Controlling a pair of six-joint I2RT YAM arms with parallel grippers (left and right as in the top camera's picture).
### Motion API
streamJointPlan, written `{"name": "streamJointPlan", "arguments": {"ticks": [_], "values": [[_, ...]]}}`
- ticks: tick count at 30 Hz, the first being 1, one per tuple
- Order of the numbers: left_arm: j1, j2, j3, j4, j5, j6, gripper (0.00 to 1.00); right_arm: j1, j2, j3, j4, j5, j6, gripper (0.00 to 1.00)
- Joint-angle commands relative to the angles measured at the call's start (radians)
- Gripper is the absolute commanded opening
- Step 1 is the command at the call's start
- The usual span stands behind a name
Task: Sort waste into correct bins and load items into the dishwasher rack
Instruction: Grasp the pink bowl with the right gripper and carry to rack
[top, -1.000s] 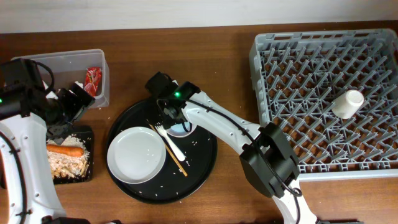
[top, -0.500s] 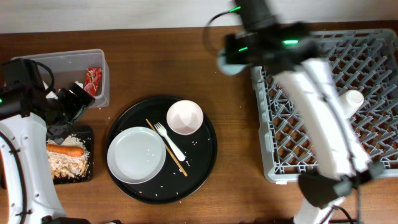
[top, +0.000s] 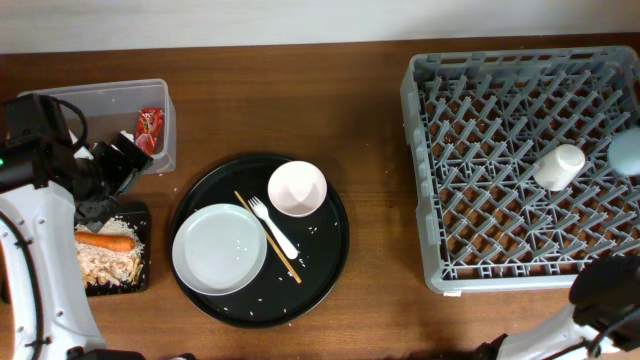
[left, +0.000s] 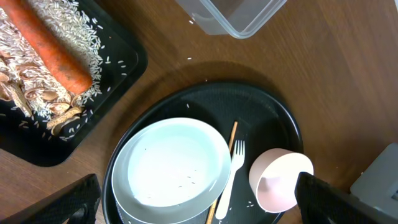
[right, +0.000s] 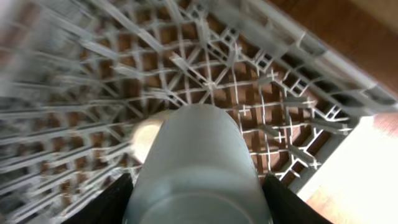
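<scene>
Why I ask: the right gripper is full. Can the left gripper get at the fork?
Probably yes: the fork lies uncovered on the round tray, and the left gripper is open.

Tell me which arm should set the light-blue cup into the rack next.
Right. Its jaws grip the light-blue cup directly above the dishwasher rack, near the small white cup. The left arm sits across the table by the clear tub, jaws open and empty, far from the rack.

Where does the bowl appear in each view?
Overhead: bowl left of centre, at the left of the round tray.
Left wrist: bowl at lower centre.
Right wrist: not in it.
Shared landmark: the fork beside the bowl.
</scene>
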Motion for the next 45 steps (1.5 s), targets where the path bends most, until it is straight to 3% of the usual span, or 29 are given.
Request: {"name": "streamJointPlan", "arguments": {"ticks": [1,6,10,15,19,24,26,27,30,37,45], "values": [[0.006,-0.003,0.0,-0.001,0.007,0.002,0.99,-0.021,0.024,-0.124,0.071,0.066,0.004,0.54],[0.006,-0.003,0.0,-0.001,0.007,0.002,0.99,-0.02,0.024,-0.162,0.098,0.084,0.004,0.64],[0.006,-0.003,0.0,-0.001,0.007,0.002,0.99,-0.017,0.024,-0.162,0.077,0.055,0.005,0.87],[0.006,-0.003,0.0,-0.001,0.007,0.002,0.99,0.024,-0.016,-0.158,0.06,-0.087,0.004,0.89],[0.006,-0.003,0.0,-0.001,0.007,0.002,0.99,0.241,-0.147,-0.14,0.068,-0.16,-0.048,0.9],[0.006,-0.003,0.0,-0.001,0.007,0.002,0.99,0.733,-0.171,-0.144,0.072,-0.197,-0.106,0.84],[0.006,-0.003,0.0,-0.001,0.007,0.002,0.99,0.908,-0.13,-0.148,0.079,-0.19,-0.119,0.71],[0.006,-0.003,0.0,-0.001,0.007,0.002,0.99,1.014,-0.087,-0.148,0.092,-0.174,-0.119,0.56],[0.006,-0.003,0.0,-0.001,0.007,0.002,0.99,1.203,0.04,-0.148,0.142,-0.157,-0.116,0.5],[0.006,-0.003,0.0,-0.001,0.007,0.002,0.99,1.406,0.322,-0.148,0.262,-0.161,-0.055,0.5],[0.006,-0.003,0.0,-0.001,0.007,0.002,0.99,1.467,0.393,-0.148,0.386,-0.074,-0.055,0.5]]}}
